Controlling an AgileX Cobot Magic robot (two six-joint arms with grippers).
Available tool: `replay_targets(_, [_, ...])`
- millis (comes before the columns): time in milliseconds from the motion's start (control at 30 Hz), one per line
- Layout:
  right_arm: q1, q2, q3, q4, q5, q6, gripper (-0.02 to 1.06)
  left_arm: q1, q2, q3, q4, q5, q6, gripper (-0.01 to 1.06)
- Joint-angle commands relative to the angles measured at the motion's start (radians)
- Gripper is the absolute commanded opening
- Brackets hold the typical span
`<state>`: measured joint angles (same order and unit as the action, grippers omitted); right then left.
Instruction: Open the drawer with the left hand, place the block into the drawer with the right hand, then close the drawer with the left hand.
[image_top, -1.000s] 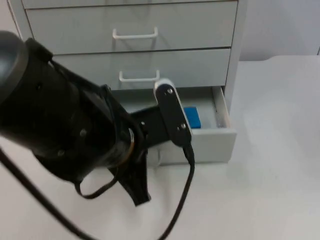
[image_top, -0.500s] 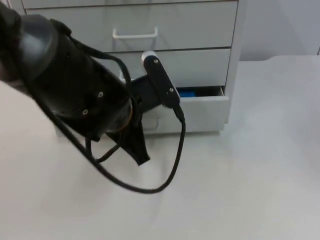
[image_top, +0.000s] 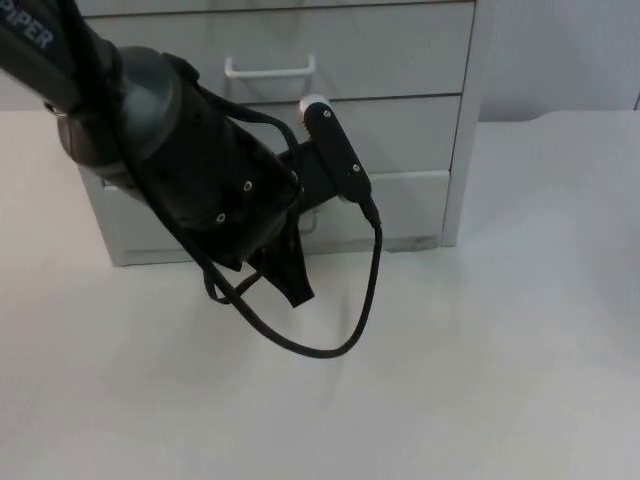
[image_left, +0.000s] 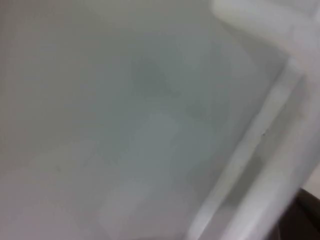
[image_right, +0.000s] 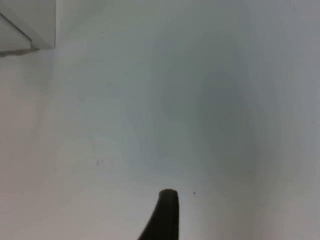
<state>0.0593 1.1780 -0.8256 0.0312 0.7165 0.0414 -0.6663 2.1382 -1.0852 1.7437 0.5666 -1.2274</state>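
While the left arm leans over the cabinet (image_top: 455, 120), we note the bottom drawer (image_top: 410, 205) pushed in flush with the 2 fronts above it. The left gripper (image_top: 300, 222) sits against that drawer front; whether its fingers are apart we cannot tell. The right gripper (image_right: 167, 210) hangs over bare counter (image_top: 480, 380), well apart from the cabinet.

Left arm (image_top: 190, 170) — bulky glossy black housing, small screws, white "PIPER" lettering — black fingertip (image_right: 165, 215).
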Motion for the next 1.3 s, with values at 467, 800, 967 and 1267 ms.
replay_targets(467, [-0.006,-0.007,0.002,0.000,0.012,-0.009,0.75,-0.213,-0.156,-0.005,-0.560,0.168,0.342,0.00])
replay_targets(800, [-0.006,-0.007,0.002,0.006,0.023,-0.009,0.75,-0.286,-0.416,-0.005,-1.022,0.154,0.693,0.00])
replay_targets(967, [0.018,-0.007,0.002,0.006,0.035,-0.009,0.75,-0.286,-0.564,-0.005,-1.180,0.159,0.835,0.00])
replay_targets(1267, [0.158,-0.014,0.002,-0.003,0.025,-0.034,0.75,-0.286,-0.776,-0.005,-1.229,0.184,0.861,0.00])
